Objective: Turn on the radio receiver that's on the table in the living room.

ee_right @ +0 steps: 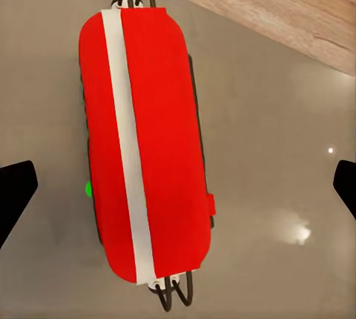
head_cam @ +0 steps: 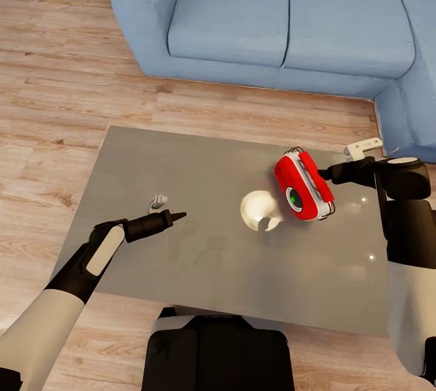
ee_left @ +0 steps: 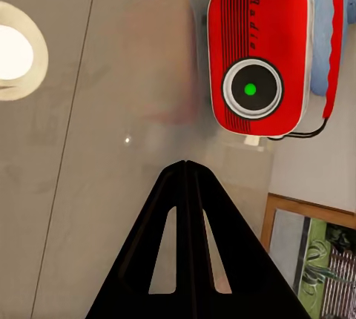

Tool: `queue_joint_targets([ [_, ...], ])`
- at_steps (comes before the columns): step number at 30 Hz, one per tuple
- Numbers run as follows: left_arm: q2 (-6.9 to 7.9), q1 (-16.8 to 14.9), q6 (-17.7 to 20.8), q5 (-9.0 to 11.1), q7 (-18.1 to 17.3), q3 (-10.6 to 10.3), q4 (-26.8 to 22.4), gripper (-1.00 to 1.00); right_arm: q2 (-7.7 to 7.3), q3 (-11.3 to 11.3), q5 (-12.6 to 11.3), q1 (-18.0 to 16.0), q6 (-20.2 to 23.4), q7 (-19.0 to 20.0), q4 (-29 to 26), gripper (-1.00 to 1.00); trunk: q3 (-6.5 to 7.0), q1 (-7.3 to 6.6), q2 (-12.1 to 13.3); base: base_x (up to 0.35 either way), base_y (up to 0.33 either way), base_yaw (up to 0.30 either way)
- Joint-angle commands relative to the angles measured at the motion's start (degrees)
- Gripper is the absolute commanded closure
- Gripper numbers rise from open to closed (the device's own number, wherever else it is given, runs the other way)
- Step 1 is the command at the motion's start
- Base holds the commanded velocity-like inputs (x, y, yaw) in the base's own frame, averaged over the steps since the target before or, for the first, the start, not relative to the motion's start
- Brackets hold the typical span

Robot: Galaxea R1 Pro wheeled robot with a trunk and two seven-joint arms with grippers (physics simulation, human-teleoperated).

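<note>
The red radio receiver [head_cam: 303, 186] stands on the right part of the grey table [head_cam: 181, 160], its dark dial facing my left arm with a green light at its centre. My right gripper [head_cam: 332, 176] is right beside the radio's back. In the right wrist view this gripper [ee_right: 180, 189] is open, its dark fingertips [ee_right: 15, 193] far apart on either side of the radio's red top [ee_right: 148, 148] without touching it. My left gripper [head_cam: 178, 216] is shut and empty over the table's left half, pointing at the radio from well short of it. The left wrist view shows the shut gripper [ee_left: 185, 167] and the radio's face [ee_left: 259, 59].
The blue L-shaped sofa [head_cam: 284, 15] stands beyond the table and wraps around its far right corner. Light wood floor [head_cam: 54, 76] lies to the left. A bright round reflection [head_cam: 260, 210] sits on the tabletop near the radio. A small pale shape [head_cam: 158, 201] shows near my left gripper.
</note>
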Motion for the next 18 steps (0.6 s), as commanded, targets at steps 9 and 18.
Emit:
queue_joint_targets([
  [9,-0.15,0.0,0.0,0.5,-0.5,0.1,-0.9,1.00,-9.42,-1.4,0.0,0.0,0.0,8.9,-1.3,-1.00,0.00,0.00,0.0,0.000,0.000,0.000],
  [18,-3.34,0.0,0.9,0.7,-0.3,0.2,-6.6,1.00,-10.09,-1.4,0.0,0.0,0.0,10.5,-1.2,-1.00,0.00,0.00,0.0,0.000,0.000,0.000],
])
